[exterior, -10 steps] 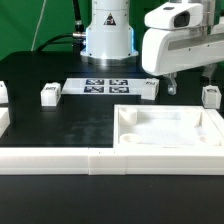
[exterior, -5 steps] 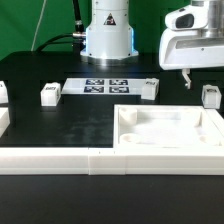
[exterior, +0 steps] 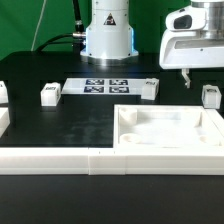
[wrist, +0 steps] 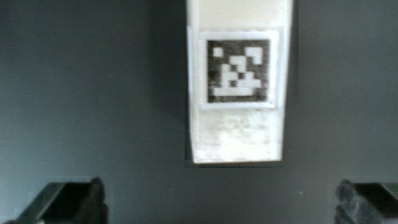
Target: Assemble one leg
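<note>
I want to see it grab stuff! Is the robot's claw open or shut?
Open. In the wrist view the gripper has its fingers far apart, only dark table between them.

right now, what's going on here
The arm's gripper hangs open and empty over the table at the exterior view's right, close to a leg. In the wrist view a tagged leg lies past the fingers, not between them. Other legs and the white tray-like piece sit unheld.
</note>
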